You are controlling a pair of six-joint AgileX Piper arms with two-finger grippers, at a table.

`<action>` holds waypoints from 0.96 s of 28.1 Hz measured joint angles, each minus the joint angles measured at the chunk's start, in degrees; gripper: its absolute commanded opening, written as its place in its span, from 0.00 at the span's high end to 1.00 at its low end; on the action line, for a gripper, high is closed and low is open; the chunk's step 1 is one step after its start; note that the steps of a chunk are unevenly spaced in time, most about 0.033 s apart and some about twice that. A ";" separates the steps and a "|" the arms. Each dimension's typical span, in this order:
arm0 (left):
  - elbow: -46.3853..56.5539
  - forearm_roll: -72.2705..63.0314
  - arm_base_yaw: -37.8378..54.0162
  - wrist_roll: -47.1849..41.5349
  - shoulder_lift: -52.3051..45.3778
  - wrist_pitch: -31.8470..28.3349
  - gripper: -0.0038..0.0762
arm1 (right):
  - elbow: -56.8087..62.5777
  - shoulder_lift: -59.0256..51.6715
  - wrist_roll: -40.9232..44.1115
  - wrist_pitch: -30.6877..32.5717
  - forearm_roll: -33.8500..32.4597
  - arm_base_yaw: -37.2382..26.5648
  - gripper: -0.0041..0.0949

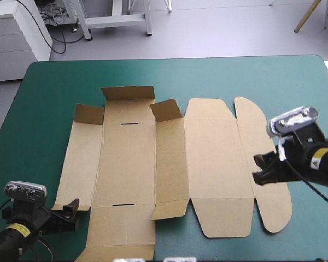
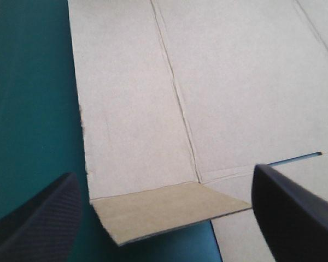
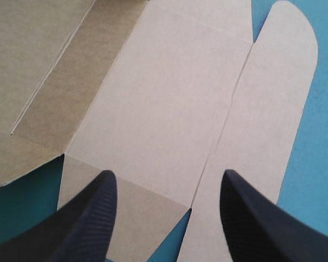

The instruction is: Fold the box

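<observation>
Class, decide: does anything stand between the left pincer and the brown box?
Nothing visible does. The left pincer stands open at the box, its corner flap between the fingers; only bare teal-green cover lies beside it.

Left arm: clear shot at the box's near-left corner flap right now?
Probably yes. The left gripper is open, and the flap sits slightly raised just ahead, between its fingers; nothing visible blocks it.

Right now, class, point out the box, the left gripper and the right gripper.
box (image 1: pixel 208 164), high view, its wide flat middle panel.
left gripper (image 2: pixel 164 170), left wrist view, midway between its open fingers.
right gripper (image 3: pixel 167 171), right wrist view, midway between its open fingers.
</observation>
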 measured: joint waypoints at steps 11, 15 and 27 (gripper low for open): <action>-27.07 -14.95 0.00 8.33 25.02 17.45 0.21 | 9.80 -7.19 3.64 -0.24 0.18 0.00 0.43; -33.04 -17.67 0.00 10.48 31.87 18.65 0.21 | 9.80 -7.26 3.76 -1.04 -0.49 0.00 0.43; -36.11 3.85 0.00 3.48 38.03 18.90 0.21 | 9.80 -7.26 5.35 -2.86 -1.02 0.00 0.43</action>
